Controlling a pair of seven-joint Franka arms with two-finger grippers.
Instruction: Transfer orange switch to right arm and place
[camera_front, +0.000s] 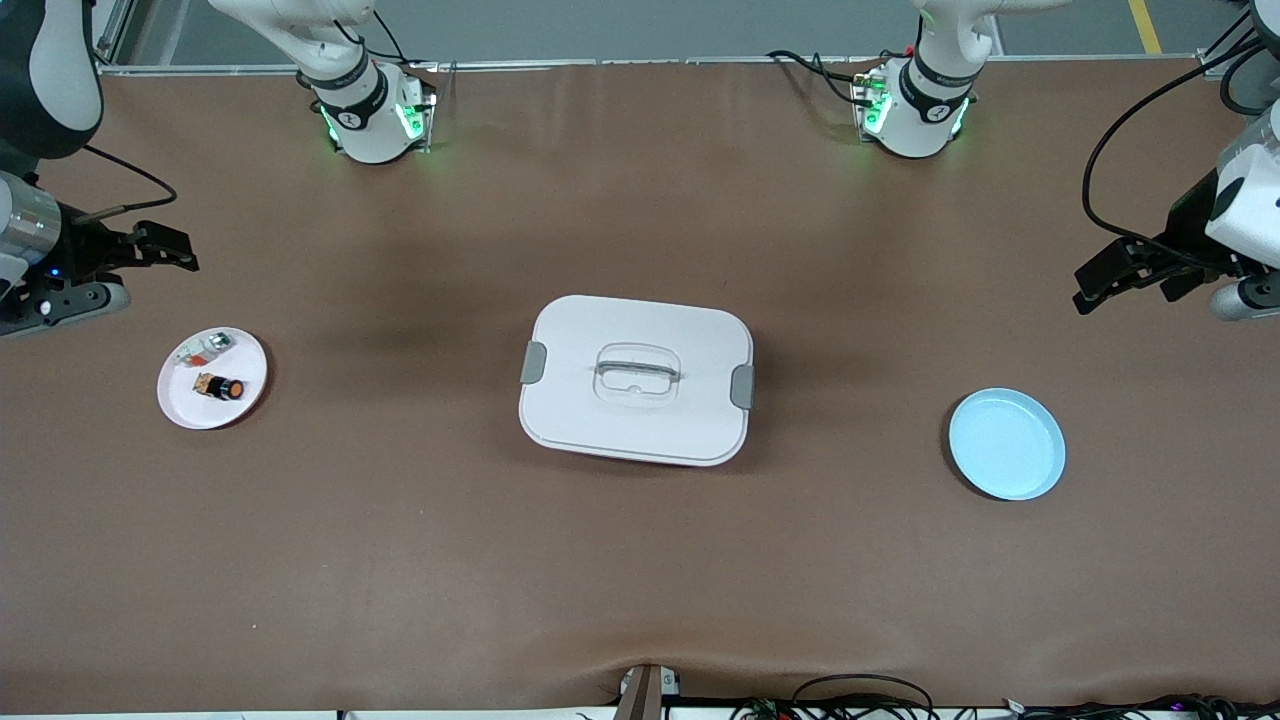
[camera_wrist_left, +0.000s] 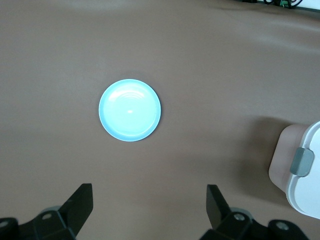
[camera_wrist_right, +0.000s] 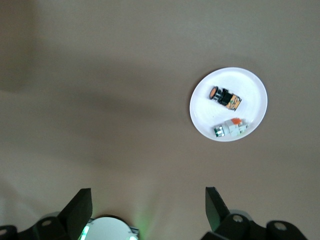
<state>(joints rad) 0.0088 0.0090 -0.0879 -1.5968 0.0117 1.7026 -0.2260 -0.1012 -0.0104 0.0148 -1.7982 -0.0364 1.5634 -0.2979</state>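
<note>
1. The orange switch (camera_front: 221, 387) lay on its side on a small white plate (camera_front: 180, 405) toward the right arm's end of the table (camera_front: 640, 560); the right wrist view showed its round orange button face, black body and tan marks (camera_wrist_right: 225, 96).
2. On that same plate (camera_wrist_right: 200, 107), a whitish clear small part (camera_front: 203, 348) with red-orange and green bits lay just beside the switch, apart from it and farther from the front camera; it also showed in the right wrist view (camera_wrist_right: 230, 127).
3. The right gripper (camera_front: 165, 250) hung in the air over bare table near the white plate, on the side away from the front camera, its fingers (camera_wrist_right: 80, 207) spread wide and holding nothing.
4. In the middle of the table sat a white lidded box (camera_front: 636, 378) with rounded corners, a grey latch at each short end and a recessed handle in the lid; one latch and a corner showed in the left wrist view (camera_wrist_left: 301, 172).
5. A light blue plate (camera_front: 1006, 444) sat toward the left arm's end of the table, well apart from the box and a little nearer the front camera than it; nothing lay in it (camera_wrist_left: 130, 110).
6. The left gripper (camera_front: 1110, 275) hung over bare table near the blue plate, its fingers (camera_wrist_left: 80, 205) also wide apart and holding nothing.
7. Both arm bases stood along the table's edge farthest from the front camera, their green lights lit.
</note>
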